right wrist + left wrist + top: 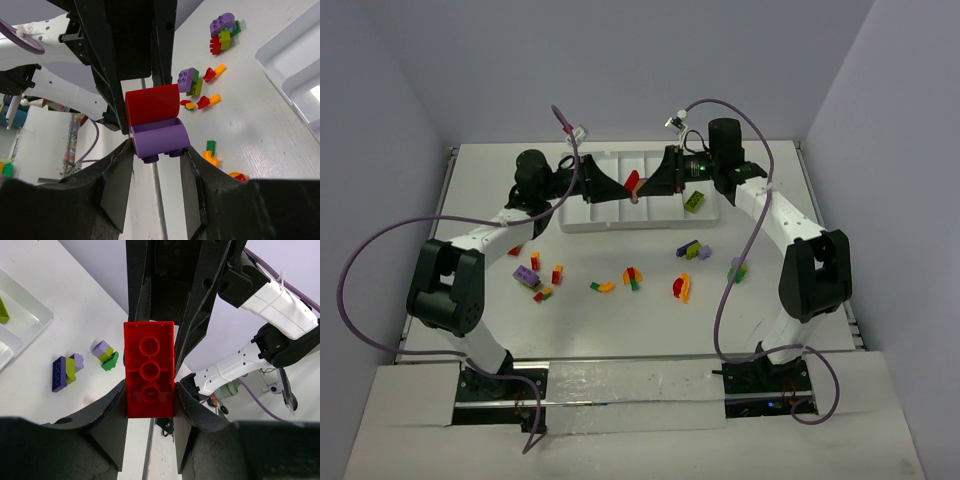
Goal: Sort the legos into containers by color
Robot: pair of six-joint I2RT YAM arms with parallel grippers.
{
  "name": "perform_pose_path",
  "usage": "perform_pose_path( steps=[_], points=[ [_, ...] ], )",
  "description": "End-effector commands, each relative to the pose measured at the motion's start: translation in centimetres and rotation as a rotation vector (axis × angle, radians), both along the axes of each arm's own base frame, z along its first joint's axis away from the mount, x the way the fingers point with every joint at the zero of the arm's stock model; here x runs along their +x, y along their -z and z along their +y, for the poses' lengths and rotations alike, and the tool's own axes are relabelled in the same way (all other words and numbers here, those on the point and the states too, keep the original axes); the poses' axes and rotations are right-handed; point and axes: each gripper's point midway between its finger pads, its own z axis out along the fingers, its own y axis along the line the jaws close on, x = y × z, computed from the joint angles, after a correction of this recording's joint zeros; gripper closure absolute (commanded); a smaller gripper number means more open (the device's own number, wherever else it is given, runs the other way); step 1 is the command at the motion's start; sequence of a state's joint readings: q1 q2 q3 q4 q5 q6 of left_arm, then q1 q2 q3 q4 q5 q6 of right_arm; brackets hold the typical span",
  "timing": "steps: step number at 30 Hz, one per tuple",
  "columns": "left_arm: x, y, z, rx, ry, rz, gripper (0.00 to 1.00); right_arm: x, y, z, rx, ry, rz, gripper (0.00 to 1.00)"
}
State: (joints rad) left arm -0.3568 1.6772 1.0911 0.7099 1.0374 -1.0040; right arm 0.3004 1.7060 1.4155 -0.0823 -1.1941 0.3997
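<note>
One red brick (149, 369), one purple brick (160, 138)

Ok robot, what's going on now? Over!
Left gripper shut on red brick. Right gripper shut on purple brick stuck to it. Both over the white tray. Nothing in the way; loose legos lie on table.

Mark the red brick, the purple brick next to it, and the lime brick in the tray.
red brick (149, 370), left wrist view, middle ring of its face.
purple brick (159, 137), right wrist view, its curved side.
lime brick (695, 201), top view, its upper face.
</note>
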Motion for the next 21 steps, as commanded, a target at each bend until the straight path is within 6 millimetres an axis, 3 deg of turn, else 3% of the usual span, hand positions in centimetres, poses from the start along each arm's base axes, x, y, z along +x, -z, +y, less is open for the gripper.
perform_pose_path(
  steps=[1,3,5,8,12,14,17,21],
  points=[
    [3.8,-1.7,2.2,0.002,-0.103,-0.068,1.00,1.1,-0.2,-0.5,-0.012,0.002,-0.062,1.00],
    [7.8,-2.2,5.2,0.007,-0.196,-0.074,1.00,2.6,1.8,-2.2,-0.071,0.053,-0.045,1.00],
    [10.2,-2.5,7.7,0.020,-0.265,-0.076,1.00,3.8,3.5,-3.5,-0.131,0.092,-0.032,1.00],
    [12.3,-2.2,9.1,0.058,-0.310,-0.089,1.00,6.9,6.3,-6.5,-0.243,0.193,-0.004,1.00],
    [14.1,-1.4,9.3,0.091,-0.354,-0.099,1.00,10.4,9.2,-9.7,-0.363,0.332,0.024,1.00],
    [15.6,-0.4,9.1,0.160,-0.401,-0.139,1.00,12.4,9.2,-10.4,-0.410,0.398,-0.015,1.00],
    [18.3,4.1,8.2,0.414,-0.542,-0.117,1.00,16.3,9.6,-11.6,-0.513,0.588,-0.060,1.00],
    [20.4,6.6,6.6,0.570,-0.658,-0.084,1.00,19.6,9.5,-11.7,-0.575,0.720,-0.140,1.00]
  ],
)
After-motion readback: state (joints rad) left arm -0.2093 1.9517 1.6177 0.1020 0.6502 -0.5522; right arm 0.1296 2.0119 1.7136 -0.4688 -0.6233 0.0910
